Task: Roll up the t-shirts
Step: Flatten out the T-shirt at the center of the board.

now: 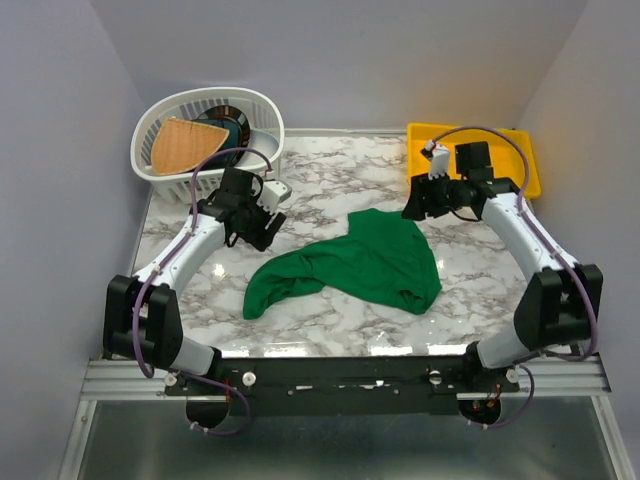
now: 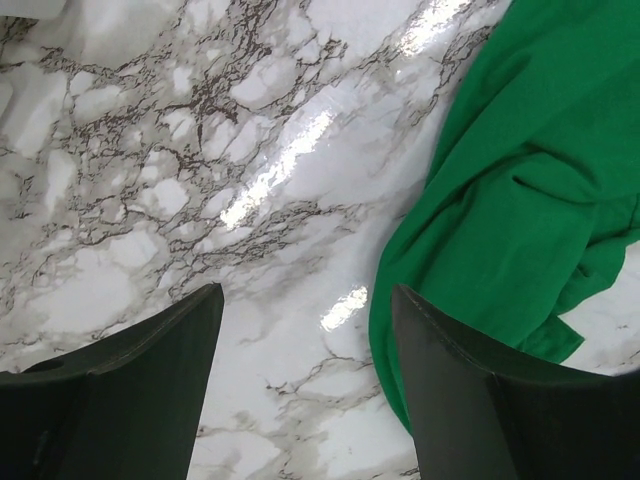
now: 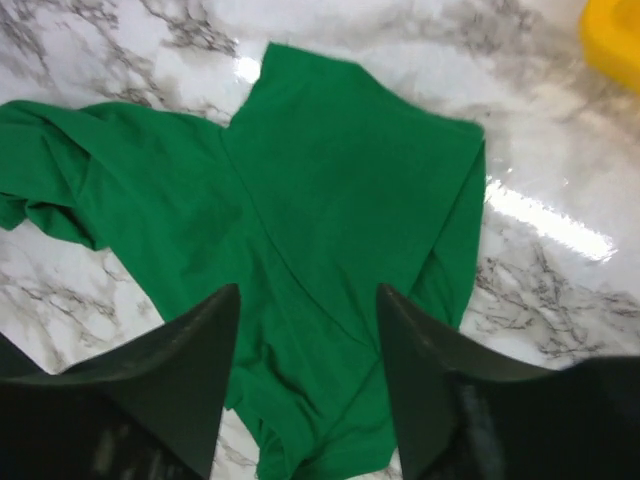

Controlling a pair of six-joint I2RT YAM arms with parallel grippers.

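The emerald-green t-shirt (image 1: 365, 262) lies crumpled and partly spread in the middle of the marble table (image 1: 310, 185). My left gripper (image 1: 262, 232) hovers just left of the shirt, open and empty; in the left wrist view the gripper (image 2: 305, 300) is over bare marble with the shirt's edge (image 2: 510, 190) under its right finger. My right gripper (image 1: 415, 207) hovers at the shirt's far right corner, open and empty. In the right wrist view the gripper (image 3: 308, 300) is above the shirt (image 3: 340, 190).
A white laundry basket (image 1: 262, 105) stands at the back left, holding a dark teal item with a tan wedge (image 1: 185, 143). A yellow bin (image 1: 520, 160) stands at the back right; it also shows in the right wrist view (image 3: 615, 40).
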